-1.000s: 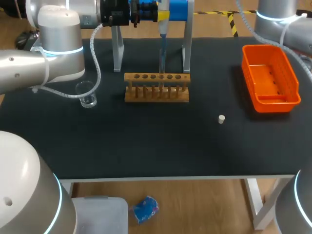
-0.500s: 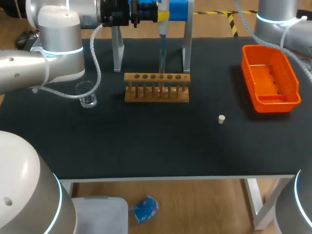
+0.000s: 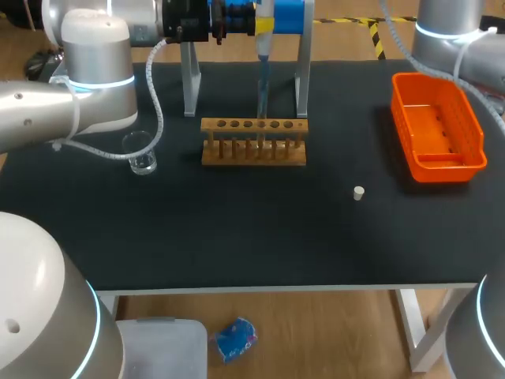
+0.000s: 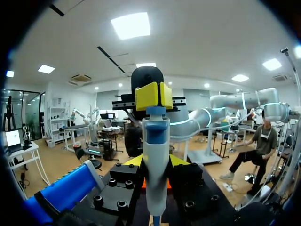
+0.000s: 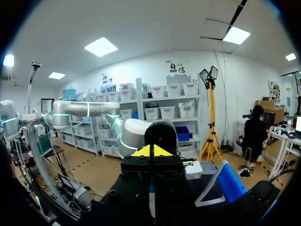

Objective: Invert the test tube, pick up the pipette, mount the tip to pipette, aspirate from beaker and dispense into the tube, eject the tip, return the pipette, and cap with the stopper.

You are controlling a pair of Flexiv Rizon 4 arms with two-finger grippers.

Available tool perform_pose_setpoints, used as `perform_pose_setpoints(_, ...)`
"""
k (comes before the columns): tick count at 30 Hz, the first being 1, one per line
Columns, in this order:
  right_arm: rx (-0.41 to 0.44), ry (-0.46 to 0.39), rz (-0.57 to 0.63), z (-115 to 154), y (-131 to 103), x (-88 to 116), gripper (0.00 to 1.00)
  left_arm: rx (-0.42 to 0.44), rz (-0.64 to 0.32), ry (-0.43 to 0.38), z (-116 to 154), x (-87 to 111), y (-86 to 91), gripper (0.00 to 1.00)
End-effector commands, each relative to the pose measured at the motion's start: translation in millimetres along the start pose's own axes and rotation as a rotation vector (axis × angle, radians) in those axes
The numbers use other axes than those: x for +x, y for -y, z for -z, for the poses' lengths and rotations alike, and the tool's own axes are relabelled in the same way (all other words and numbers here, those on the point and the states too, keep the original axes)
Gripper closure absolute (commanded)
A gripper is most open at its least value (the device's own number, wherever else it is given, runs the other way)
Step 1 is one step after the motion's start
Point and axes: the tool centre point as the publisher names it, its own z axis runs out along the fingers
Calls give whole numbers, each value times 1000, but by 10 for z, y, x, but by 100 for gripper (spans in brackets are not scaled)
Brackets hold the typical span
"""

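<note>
The left gripper (image 4: 153, 96) is clamping the pipette (image 4: 156, 165) upright above the wooden rack (image 3: 254, 151); for dispensing, I judge, the tip (image 3: 261, 91) is needing a straight vertical line over one hole of the rack; the stopper (image 3: 358, 193) is lying right of the rack; the right gripper (image 5: 150, 151) is sitting closed, empty.

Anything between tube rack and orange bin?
Head view: bare mat between rack and orange bin; the stopper lies off that line, nearer the front edge.
</note>
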Motion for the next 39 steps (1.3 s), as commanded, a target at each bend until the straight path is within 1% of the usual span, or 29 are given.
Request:
perform_pose_setpoints(1, 11, -1, 11, 17, -67, -12, 100, 0, 0, 4, -6, -2, 32, 100)
perform_pose_setpoints(14, 19, -3, 62, 43, -277, -11, 100, 0, 0, 4, -6, -2, 32, 100)
perform_pose_setpoints(18, 22, 0, 81, 84, -379, 28, 100, 0, 0, 4, -6, -2, 32, 100)
perform_pose_setpoints(21, 32, 1, 92, 164, -471, 111, 100, 0, 0, 4, -6, -2, 32, 100)
perform_pose_setpoints(22, 38, 0, 91, 194, -490, 141, 74, 0, 0, 4, -6, -2, 32, 100)
perform_pose_setpoints(23, 45, -3, 94, 227, -511, 180, 0, 0, 0, 4, -6, -2, 32, 100)
perform_pose_setpoints(26, 95, -27, 88, 313, -547, 312, 0, 0, 0, 4, -6, -2, 32, 100)
perform_pose_setpoints(27, 119, -30, 92, 363, -560, 386, 0, 0, 0, 4, -6, -2, 32, 100)
perform_pose_setpoints(32, 237, -5, 109, 599, -550, 655, 0, 0, 0, 4, -6, -2, 32, 100)
perform_pose_setpoints(35, 292, 10, 122, 735, -486, 788, 0, 0, 0, 4, -6, -2, 32, 100)
perform_pose_setpoints(39, 372, 24, 126, 876, -334, 930, 0, 0, 0, 4, -6, -2, 32, 100)
